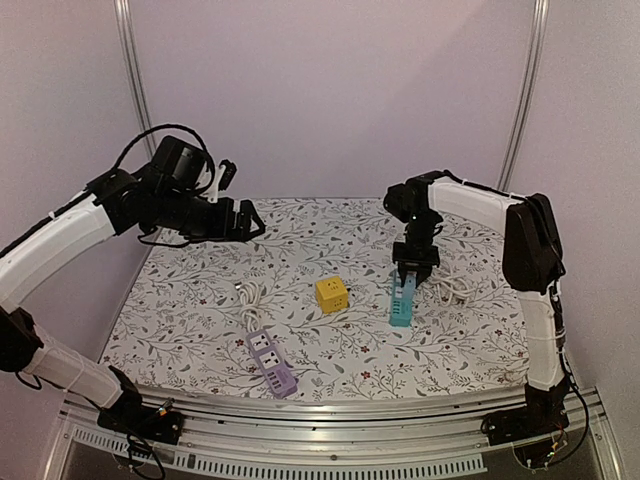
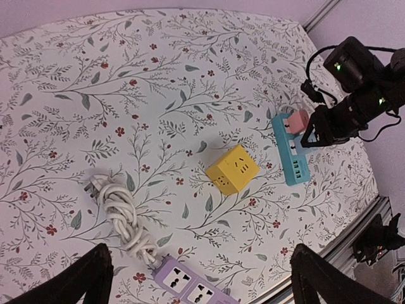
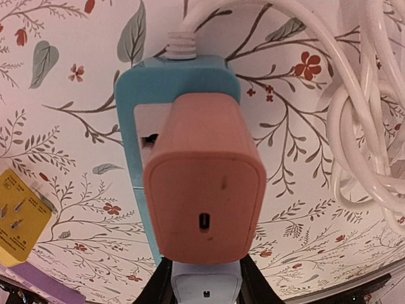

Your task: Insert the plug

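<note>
A teal power strip (image 1: 401, 308) (image 2: 293, 158) (image 3: 133, 82) lies right of centre on the floral table. A pink adapter (image 3: 202, 190) (image 2: 294, 120) stands in the socket at its cord end. Just in front of it, my right gripper (image 1: 412, 268) (image 3: 202, 269) is shut on the plug (image 3: 205, 285), a pale block with a small port, over the strip. The pink adapter hides the plug's lower part and the socket under it. My left gripper (image 1: 245, 220) (image 2: 199, 253) hangs open, high above the table's left side, holding nothing.
A yellow cube socket (image 1: 332, 293) (image 2: 232, 169) sits mid-table. A purple power strip (image 1: 272, 362) (image 2: 190, 288) lies near the front with its coiled white cord (image 2: 120, 215). The teal strip's white cord (image 3: 361, 126) (image 1: 455, 285) is bundled to its right.
</note>
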`<state>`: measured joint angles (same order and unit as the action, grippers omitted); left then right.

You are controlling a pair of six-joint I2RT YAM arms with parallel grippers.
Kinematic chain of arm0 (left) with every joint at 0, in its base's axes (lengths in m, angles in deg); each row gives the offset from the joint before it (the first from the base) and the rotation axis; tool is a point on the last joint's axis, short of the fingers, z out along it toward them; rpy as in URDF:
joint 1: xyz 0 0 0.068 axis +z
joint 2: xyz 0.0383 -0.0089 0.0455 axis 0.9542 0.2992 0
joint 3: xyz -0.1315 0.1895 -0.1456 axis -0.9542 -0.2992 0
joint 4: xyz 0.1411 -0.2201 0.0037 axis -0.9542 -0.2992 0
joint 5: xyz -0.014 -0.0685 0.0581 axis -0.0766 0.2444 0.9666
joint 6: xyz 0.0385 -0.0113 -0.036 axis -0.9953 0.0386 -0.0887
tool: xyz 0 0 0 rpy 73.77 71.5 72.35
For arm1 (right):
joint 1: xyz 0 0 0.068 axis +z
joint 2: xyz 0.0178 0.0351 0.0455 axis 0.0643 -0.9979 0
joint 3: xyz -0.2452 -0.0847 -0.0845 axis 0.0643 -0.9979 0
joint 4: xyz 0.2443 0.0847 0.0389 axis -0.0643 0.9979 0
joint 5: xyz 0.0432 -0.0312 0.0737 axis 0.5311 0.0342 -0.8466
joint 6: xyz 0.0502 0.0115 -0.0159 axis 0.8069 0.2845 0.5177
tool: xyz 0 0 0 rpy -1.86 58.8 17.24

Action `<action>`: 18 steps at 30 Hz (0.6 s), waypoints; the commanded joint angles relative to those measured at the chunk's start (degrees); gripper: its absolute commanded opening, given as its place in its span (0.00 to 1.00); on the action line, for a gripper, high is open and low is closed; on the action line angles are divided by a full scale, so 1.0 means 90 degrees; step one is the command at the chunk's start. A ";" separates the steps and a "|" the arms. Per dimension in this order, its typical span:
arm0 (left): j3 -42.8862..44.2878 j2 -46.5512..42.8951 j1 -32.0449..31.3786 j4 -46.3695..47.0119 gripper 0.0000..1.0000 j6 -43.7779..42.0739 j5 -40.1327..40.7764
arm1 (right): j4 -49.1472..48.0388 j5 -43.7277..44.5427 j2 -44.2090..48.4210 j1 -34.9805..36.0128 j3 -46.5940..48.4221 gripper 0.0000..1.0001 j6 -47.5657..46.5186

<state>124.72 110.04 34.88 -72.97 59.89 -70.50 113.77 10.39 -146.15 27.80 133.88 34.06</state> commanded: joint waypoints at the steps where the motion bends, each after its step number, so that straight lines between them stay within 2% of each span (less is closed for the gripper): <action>1: 0.0075 -0.0030 -0.0197 -0.0223 0.97 0.0139 0.0064 | -0.0679 0.0909 -0.0870 -0.0473 0.0281 0.00 -0.0410; 10: 0.0214 0.0200 -0.0399 -0.0299 0.97 0.0045 0.0163 | -0.0683 0.0998 -0.1447 -0.1009 0.1323 0.00 -0.0906; 15: 0.0232 0.0396 -0.0625 -0.0211 0.98 -0.0440 0.0055 | -0.0671 0.1018 -0.1653 -0.1116 0.1606 0.00 -0.1129; 18: 0.0200 0.0457 -0.0864 -0.0125 0.99 -0.0819 0.0506 | -0.0634 0.1055 -0.1629 -0.1130 0.1600 0.06 -0.1186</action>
<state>125.75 112.94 30.05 -74.00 57.77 -68.86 113.86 13.49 -155.30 18.97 149.68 26.04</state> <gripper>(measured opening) 0.985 0.289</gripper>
